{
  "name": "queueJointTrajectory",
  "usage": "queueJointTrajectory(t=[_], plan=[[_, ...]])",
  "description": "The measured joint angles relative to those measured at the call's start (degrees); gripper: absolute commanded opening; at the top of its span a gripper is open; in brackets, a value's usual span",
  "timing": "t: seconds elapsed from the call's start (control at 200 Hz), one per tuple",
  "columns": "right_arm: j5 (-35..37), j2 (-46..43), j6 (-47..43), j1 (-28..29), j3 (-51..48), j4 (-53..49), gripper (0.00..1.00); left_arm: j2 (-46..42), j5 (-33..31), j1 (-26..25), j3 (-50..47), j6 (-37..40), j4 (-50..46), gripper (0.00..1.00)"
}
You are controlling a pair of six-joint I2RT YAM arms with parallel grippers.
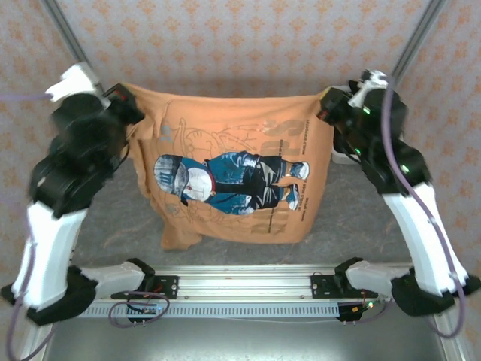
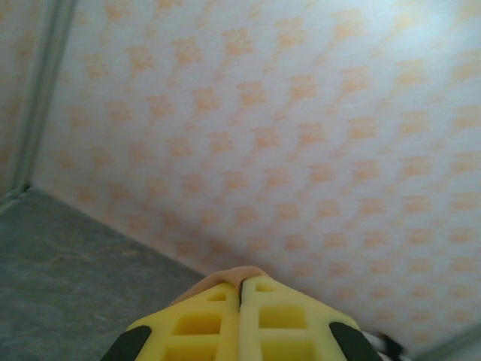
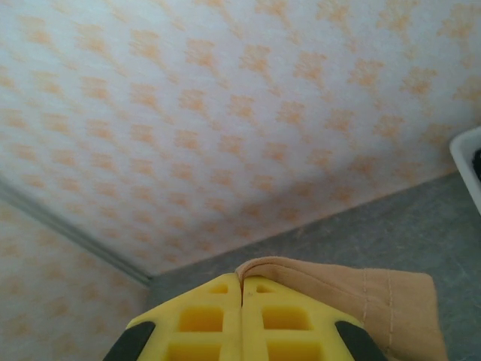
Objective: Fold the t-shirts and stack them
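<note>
Orange-tan t-shirt (image 1: 237,177) hangs spread over the grey, mottled bench (image 1: 361,218), before a wall (image 1: 240,45) papered with pale orange motifs. Your left pincer (image 2: 240,295) and right pincer (image 3: 241,287), yellow blocky fingers (image 2: 203,323) pressed together, each clamp a soft top corner; the blue-and-white print (image 1: 218,180) faces the top camera.

Robotics lab test cell. A grey tabletop (image 1: 359,216) is boxed in by flat wall panels (image 1: 240,45) printed with a repeating orange motif. Bare metal frame posts (image 1: 418,36) stand at the far corners. An aluminium rail (image 1: 240,280) along the near edge carries robot arm bases (image 1: 113,277) and loose cables (image 1: 129,316).
</note>
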Motion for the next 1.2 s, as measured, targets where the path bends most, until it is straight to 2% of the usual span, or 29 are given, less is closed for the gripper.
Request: queueJointTrajectory(t=[0.1, 0.11, 0.13, 0.18, 0.21, 0.24, 0.295, 0.345, 0.385, 0.44, 0.485, 0.52, 0.645, 0.741, 0.836, 0.906, 1.021, 1.201], plan=[[-0.9, 11.9, 1.5, -3.8, 2.1, 1.8, 0.0, 12.6, 4.6, 8.7, 2.5, -1.5, 0.1, 0.0], [-0.9, 13.9, 1.6, -4.3, 2.9, 1.6, 0.04, 14.4, 5.3, 9.4, 3.2, -1.7, 0.1, 0.01], [-1.3, 16.7, 1.8, -5.0, 4.5, 1.1, 0.15, 17.5, 6.7, 10.7, 4.7, -2.1, -0.1, 0.12], [-2.5, 26.1, 2.6, -6.8, 10.1, 0.0, 0.44, 27.8, 10.7, 13.8, 10.9, -2.4, -1.6, 0.49], [-3.1, 31.1, 2.8, -7.7, 14.1, -1.4, 0.54, 34.2, 12.9, 15.3, 16.7, -2.8, -3.3, 0.62], [-3.8, 36.9, 2.9, -8.5, 19.3, -3.8, 0.59, 41.1, 15.0, 16.5, 23.7, -3.0, -5.3, 0.69], [-4.8, 46.3, 2.7, -9.6, 28.5, -7.9, 0.64, 53.5, 17.9, 18.0, 37.2, -3.0, -9.6, 0.73], [-5.4, 51.5, 2.7, -10.2, 32.8, -10.3, 0.66, 62.9, 19.5, 18.9, 47.4, -3.1, -14.7, 0.74], [-5.8, 53.6, 2.7, -10.4, 33.5, -12.2, 0.66, 67.2, 20.1, 19.1, 50.9, -3.0, -18.6, 0.75], [-6.4, 54.2, 2.6, -10.3, 32.3, -14.9, 0.67, 69.0, 20.2, 18.9, 50.4, -2.8, -24.1, 0.75], [-6.6, 53.3, 2.6, -9.9, 30.1, -15.3, 0.67, 67.9, 19.9, 18.3, 45.7, -2.2, -26.5, 0.75], [-6.9, 51.5, 2.6, -9.6, 26.8, -14.8, 0.67, 64.4, 19.9, 17.6, 38.2, -1.9, -26.1, 0.75], [-7.6, 41.4, 3.5, -7.4, 10.8, -13.4, 0.66, 42.1, 22.0, 15.0, 1.1, -1.9, -19.9, 0.73], [-8.3, 32.3, 5.6, -4.3, -2.6, -11.4, 0.56, 27.5, 24.4, 15.1, -15.5, -2.6, -17.5, 0.68], [-9.5, 24.7, 8.8, -0.3, -14.6, -8.8, 0.45, 18.6, 27.4, 16.6, -28.9, -3.7, -13.2, 0.62], [-10.6, 21.2, 11.5, 3.0, -21.7, -7.2, 0.41, 17.6, 29.3, 17.0, -36.2, -4.1, -11.2, 0.6], [-12.4, 20.2, 15.7, 7.9, -29.5, -4.4, 0.38, 21.1, 32.0, 17.0, -45.6, -4.1, -7.1, 0.54], [-14.7, 23.8, 20.6, 9.9, -35.2, -0.9, 0.38, 24.8, 34.2, 17.0, -51.4, -4.1, -2.6, 0.49]])
